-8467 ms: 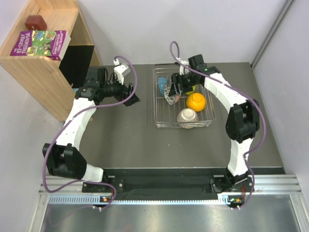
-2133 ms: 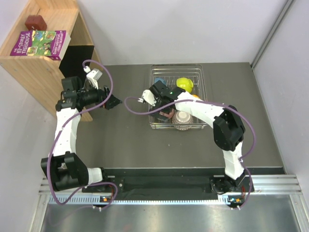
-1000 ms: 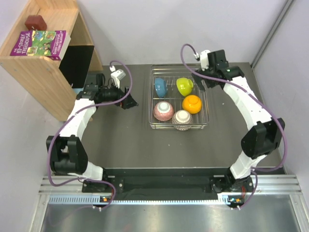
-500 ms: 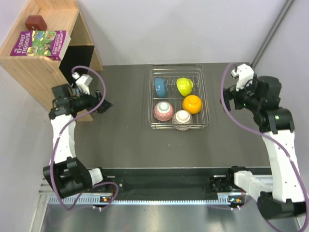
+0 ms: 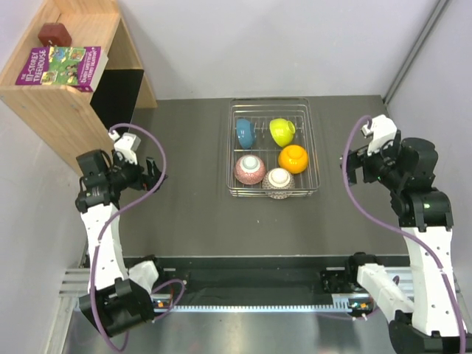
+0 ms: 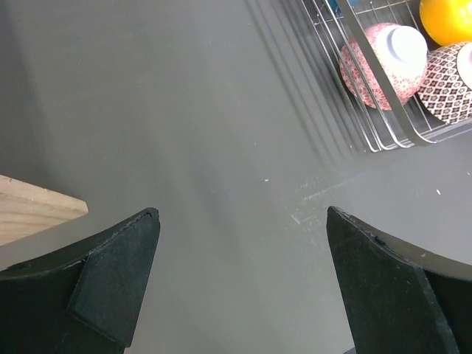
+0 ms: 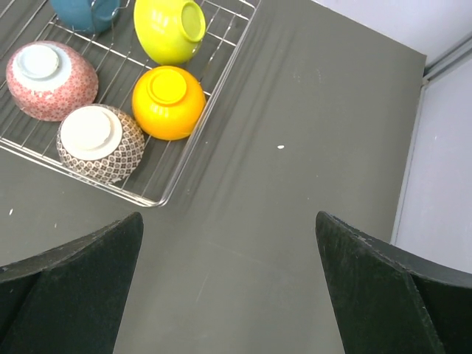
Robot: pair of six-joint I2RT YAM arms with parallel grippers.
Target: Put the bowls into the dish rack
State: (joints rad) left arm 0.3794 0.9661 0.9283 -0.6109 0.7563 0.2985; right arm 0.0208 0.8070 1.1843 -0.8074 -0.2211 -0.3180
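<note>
A: What is seen from above?

B: The dish rack (image 5: 231,151) is set on the worktop (image 5: 192,214) against the far edge, a little right of the middle. All five bowls are held in it. The blue bowl (image 5: 245,132) and the yellow-green bowl (image 5: 281,131) are tipped on their sides in the far half. The pinkish-red bowl (image 5: 250,169), the lattice-patterned bowl (image 5: 279,179) and the orange bowl (image 5: 293,158) are turned foot up in the near half.

A: And the arms?

B: The left pincer (image 5: 156,174) is held above the worktop near the left edge. The right pincer (image 5: 349,167) is held near the right edge. Both are well apart from the rack. A wooden shelf (image 5: 66,99) with a book (image 5: 63,65) on top is seen off the far left corner.

A: What is shown by the left wrist view?

B: The left pincer's fingers (image 6: 110,287) are spread wide, and nothing is gripped between them. Only bare worktop is seen below the gap. The rack's near left corner is caught at the upper right, with the pinkish-red and lattice-patterned bowls side by side and the orange bowl behind them.

A: And by the right wrist view?

B: The right pincer's fingers (image 7: 66,287) are likewise spread wide, and nothing is held. Bare worktop is seen under them. The rack's near right corner is seen at the upper left. All five bowls are seen inside the rack, and the blue one is cut off by the frame's top.
</note>
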